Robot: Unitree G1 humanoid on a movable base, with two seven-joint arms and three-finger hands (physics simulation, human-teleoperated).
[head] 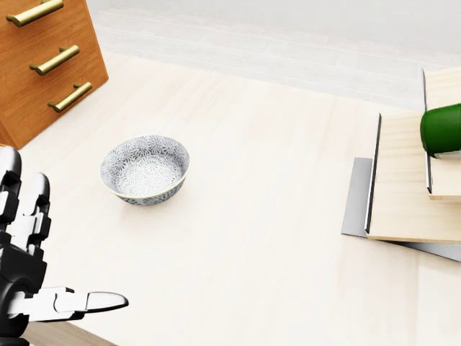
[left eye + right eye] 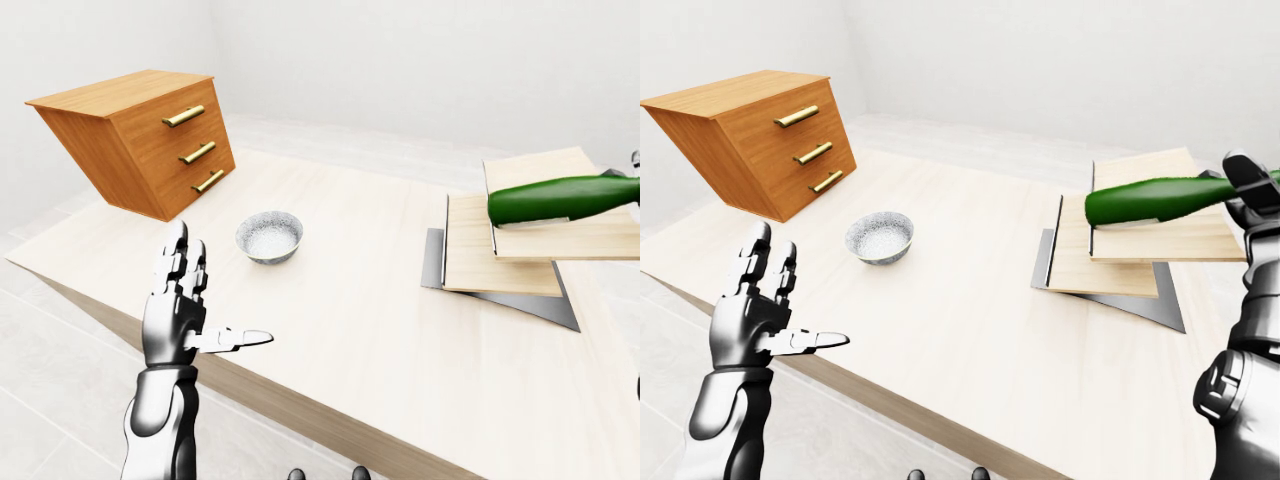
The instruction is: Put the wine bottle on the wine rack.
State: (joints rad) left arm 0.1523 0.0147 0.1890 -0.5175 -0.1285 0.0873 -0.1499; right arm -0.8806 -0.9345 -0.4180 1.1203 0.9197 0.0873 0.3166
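Note:
The green wine bottle lies level, just above the upper step of the wine rack, a stack of pale wooden boards at the right of the table. Whether it rests on the board I cannot tell. My right hand is shut round its neck end at the right edge of the right-eye view. The head view shows only the bottle's butt at the right edge. My left hand is open and empty, fingers up, over the table's near-left edge.
A patterned bowl sits left of the table's middle. A tilted wooden drawer chest with brass handles stands at the upper left. A grey plate lies under the rack. The table edge runs diagonally across the bottom.

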